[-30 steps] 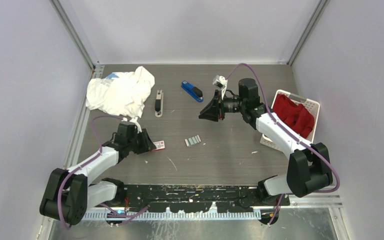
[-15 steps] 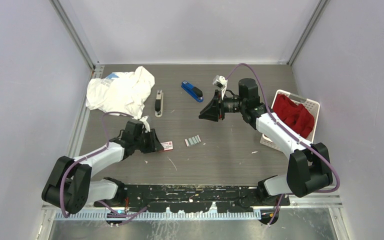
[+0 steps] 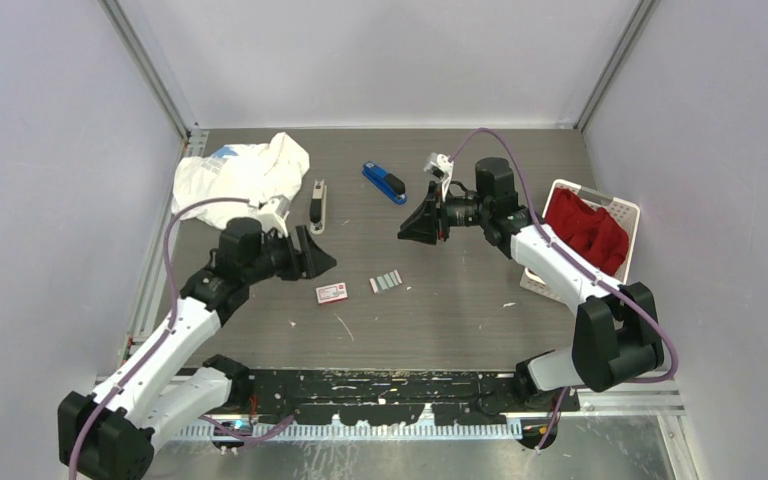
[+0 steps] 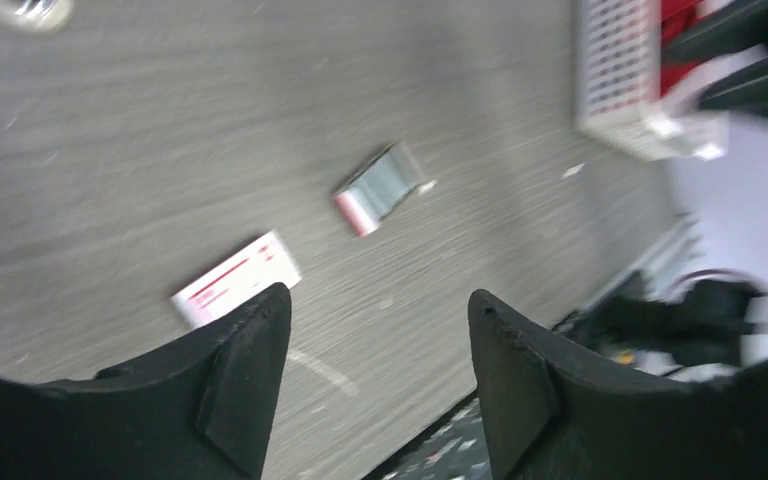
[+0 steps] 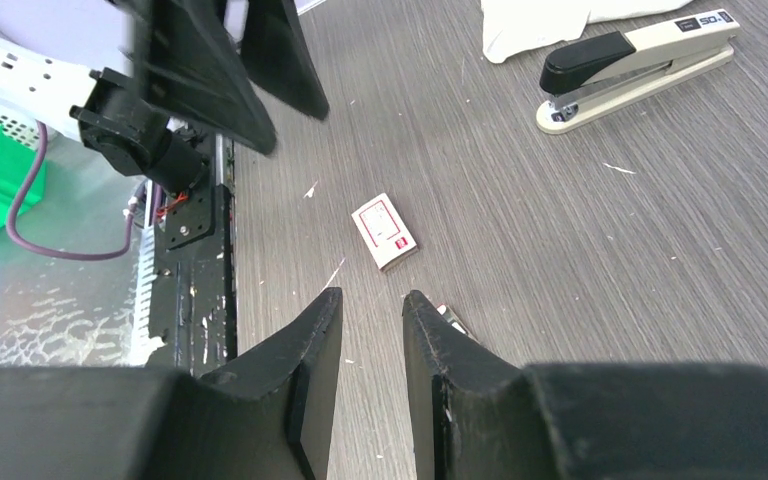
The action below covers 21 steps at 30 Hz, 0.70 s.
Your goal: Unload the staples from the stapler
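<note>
From above, the staples [image 3: 387, 282] lie flat on the table [image 3: 460, 310], between the two arms, right of the left jaws and nearer the camera than the right jaws, touching neither.

Left wrist: the jaws stand wide apart, holding nothing. The staples lie well ahead of them, with a small card box [image 4: 237, 279] off to one side (all rather blurred).

Right wrist: the jaws are parted narrowly and empty, with a beige stapler [image 5: 640, 62] far ahead.

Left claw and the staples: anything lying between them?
Nothing, the small red-and-white box is off to one side; bare table from the left claw to the staples. The top and left wrist views both show it.
</note>
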Each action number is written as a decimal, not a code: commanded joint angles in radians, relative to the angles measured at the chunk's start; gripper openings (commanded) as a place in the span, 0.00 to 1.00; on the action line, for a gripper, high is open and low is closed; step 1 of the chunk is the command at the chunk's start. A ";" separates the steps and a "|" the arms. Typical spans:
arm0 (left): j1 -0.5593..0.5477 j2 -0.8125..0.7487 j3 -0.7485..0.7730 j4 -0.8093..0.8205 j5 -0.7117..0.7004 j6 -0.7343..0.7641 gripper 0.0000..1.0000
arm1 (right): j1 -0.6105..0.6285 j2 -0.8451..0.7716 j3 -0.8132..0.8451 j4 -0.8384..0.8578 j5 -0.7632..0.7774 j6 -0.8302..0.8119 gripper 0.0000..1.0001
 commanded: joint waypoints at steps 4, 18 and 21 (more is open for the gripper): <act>-0.149 0.052 0.346 0.144 -0.030 -0.261 0.74 | -0.001 -0.003 0.009 -0.013 0.005 -0.050 0.34; -0.498 0.283 0.809 0.007 -0.444 -0.354 0.90 | -0.002 0.024 0.022 -0.033 -0.030 -0.065 0.34; -0.507 0.284 0.811 0.018 -0.449 -0.357 0.90 | -0.001 0.022 0.022 -0.033 -0.033 -0.065 0.34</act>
